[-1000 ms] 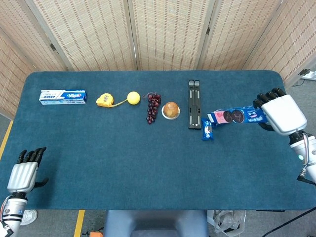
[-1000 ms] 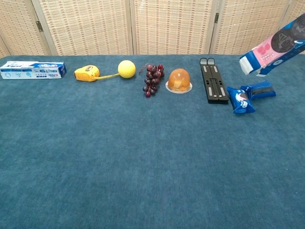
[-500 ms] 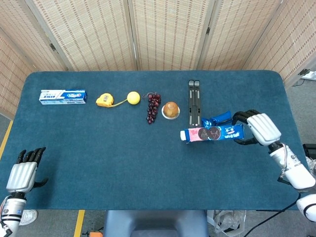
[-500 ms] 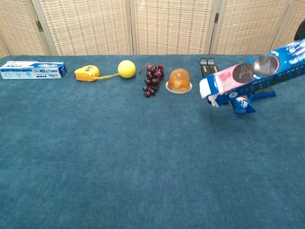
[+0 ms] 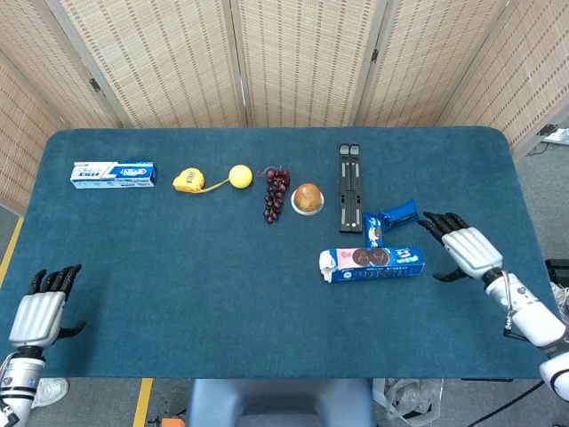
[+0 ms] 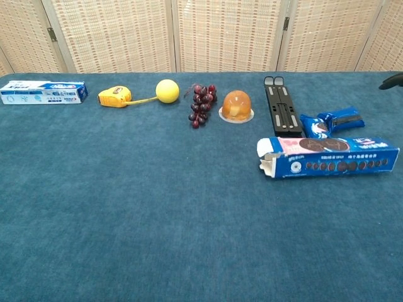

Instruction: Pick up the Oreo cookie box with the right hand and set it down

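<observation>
Apparently free: Oreo cookie box [image 5: 372, 263] beside right hand [image 5: 465, 249].

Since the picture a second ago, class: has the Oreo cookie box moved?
Yes. The Oreo cookie box has come down and leftward from beside the black stand and now lies flat on the table, nearer the camera than the stand, released by the right hand.

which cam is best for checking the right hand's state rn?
Head view: the whole right hand shows, fingers spread, apart from the Oreo cookie box lying on the table. Chest view catches only a dark fingertip at its right edge.
</observation>
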